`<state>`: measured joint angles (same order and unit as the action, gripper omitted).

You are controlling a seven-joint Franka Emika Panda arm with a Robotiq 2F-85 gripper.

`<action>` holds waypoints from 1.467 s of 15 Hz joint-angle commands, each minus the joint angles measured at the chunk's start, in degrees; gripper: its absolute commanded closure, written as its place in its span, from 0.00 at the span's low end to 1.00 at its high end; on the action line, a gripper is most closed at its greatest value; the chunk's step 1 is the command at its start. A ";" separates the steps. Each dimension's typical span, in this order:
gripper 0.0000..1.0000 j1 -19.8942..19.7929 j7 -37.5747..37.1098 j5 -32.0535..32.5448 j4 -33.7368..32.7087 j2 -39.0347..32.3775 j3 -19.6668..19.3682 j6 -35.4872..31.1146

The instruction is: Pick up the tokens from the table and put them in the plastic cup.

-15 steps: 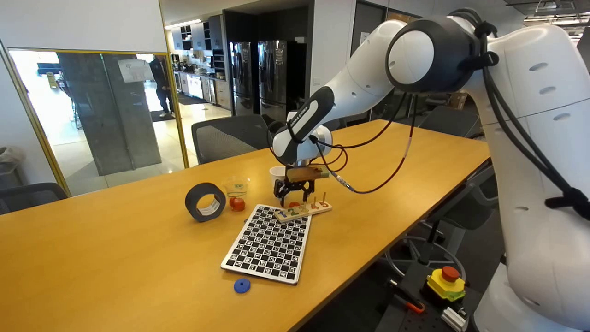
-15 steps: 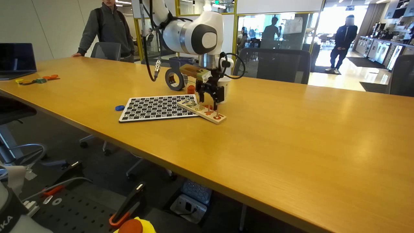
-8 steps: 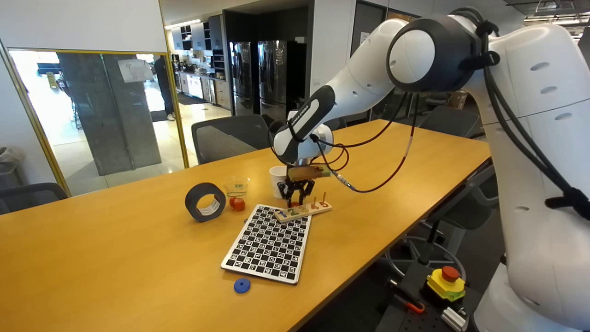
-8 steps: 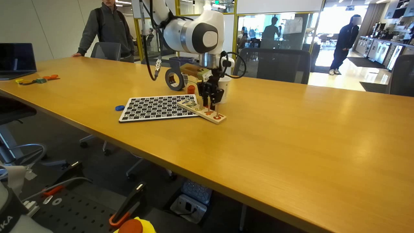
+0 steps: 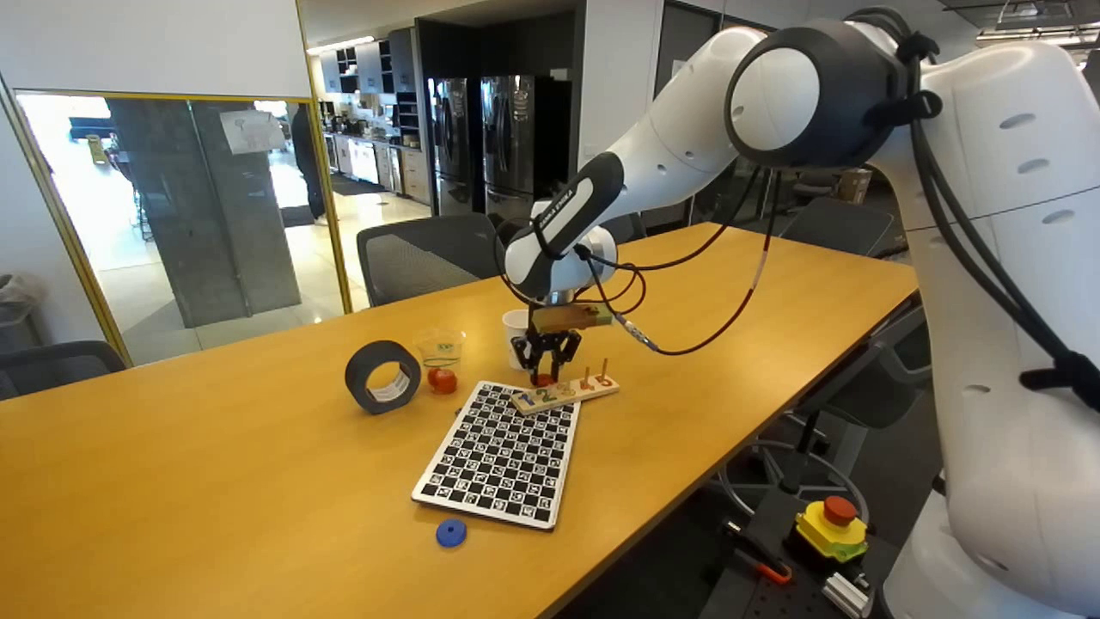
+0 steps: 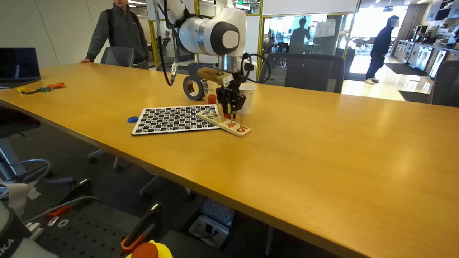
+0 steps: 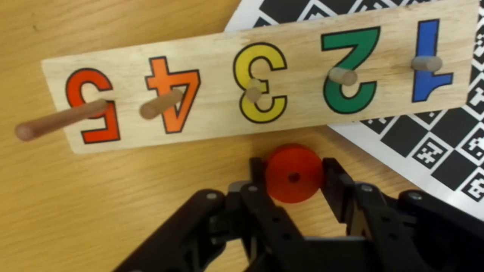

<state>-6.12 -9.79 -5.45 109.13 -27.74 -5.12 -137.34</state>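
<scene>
End effector [image 7: 294, 170] closed to width of red token [image 7: 291, 189], gripping its sides just beside numbered peg board [image 7: 219, 83]; token's contact with counter [image 7: 170, 192] unclear. White cup [image 6: 250, 98] upright nearby.

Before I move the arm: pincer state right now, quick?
Pincer: closed, holding a red token by its sides.
</scene>
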 commanded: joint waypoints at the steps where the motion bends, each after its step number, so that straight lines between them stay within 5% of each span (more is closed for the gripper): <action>1: 0.81 0.66 3.15 -0.49 -0.05 3.45 1.66 2.05; 11: 0.81 5.38 2.76 1.67 -3.08 7.64 3.64 -0.73; 22: 0.81 6.29 5.38 0.92 -14.65 1.25 5.18 0.36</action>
<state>0.34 -5.71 -4.75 99.11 -23.73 -0.34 -137.75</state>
